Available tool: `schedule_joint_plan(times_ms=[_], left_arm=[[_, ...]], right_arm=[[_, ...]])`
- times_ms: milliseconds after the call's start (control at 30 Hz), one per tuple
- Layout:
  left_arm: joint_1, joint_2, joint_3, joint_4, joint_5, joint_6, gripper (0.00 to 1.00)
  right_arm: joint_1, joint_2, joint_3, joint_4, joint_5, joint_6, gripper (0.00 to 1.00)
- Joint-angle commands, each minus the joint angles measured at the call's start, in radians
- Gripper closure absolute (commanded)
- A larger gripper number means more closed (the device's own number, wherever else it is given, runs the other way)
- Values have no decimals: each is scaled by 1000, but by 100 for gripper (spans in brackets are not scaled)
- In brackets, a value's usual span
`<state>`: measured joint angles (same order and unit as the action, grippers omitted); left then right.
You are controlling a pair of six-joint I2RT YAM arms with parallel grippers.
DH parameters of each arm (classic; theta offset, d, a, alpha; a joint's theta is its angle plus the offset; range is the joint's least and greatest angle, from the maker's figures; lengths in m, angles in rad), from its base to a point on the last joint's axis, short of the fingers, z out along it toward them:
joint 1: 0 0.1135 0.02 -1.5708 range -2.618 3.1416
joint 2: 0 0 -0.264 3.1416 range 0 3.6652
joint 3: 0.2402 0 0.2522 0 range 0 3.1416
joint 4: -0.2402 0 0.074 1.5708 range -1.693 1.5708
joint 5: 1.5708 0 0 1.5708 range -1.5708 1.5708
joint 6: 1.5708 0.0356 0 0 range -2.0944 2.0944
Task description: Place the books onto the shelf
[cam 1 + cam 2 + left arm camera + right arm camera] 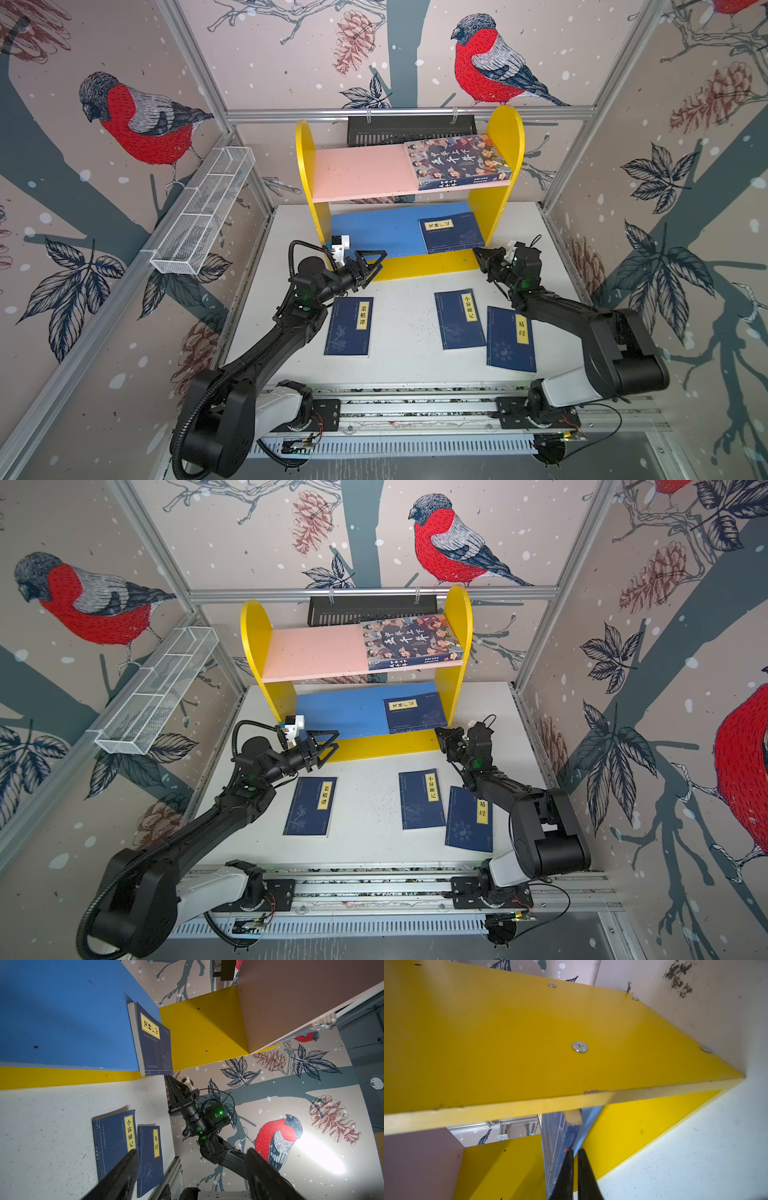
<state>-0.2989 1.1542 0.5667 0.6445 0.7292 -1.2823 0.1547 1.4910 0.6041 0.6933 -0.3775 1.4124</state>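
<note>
The shelf (505, 137) stands at the back, with a pink upper board (361, 170) and a blue lower board (374, 228). A colourful book (457, 162) lies on the pink board at the right. One navy book (453, 232) lies on the blue board, its front edge overhanging. My right gripper (478, 251) is shut, with its tips (575, 1150) against that book's front corner (554, 1140) and nothing between them. My left gripper (376, 262) hangs open and empty at the shelf's front left. Three navy books (349, 326) (459, 318) (509, 338) lie flat on the table.
A white wire basket (203, 212) hangs on the left wall. A black slotted tray (411, 129) hangs behind the shelf. The arms' mounting rail (415, 409) runs along the table's front edge. Patterned walls close in three sides.
</note>
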Motion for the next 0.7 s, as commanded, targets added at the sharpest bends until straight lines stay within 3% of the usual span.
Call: schedule_joint_plan(times_ms=[0, 267, 667], left_arm=[[3, -6, -4, 55, -8, 6, 19], [3, -3, -4, 55, -8, 3, 19], [5, -9, -8, 52, -10, 6, 19]], right_arm=[[0, 14, 10, 50, -18, 11, 90], [21, -20, -23, 50, -15, 19, 90], [203, 18, 4, 58, 42, 29, 90]])
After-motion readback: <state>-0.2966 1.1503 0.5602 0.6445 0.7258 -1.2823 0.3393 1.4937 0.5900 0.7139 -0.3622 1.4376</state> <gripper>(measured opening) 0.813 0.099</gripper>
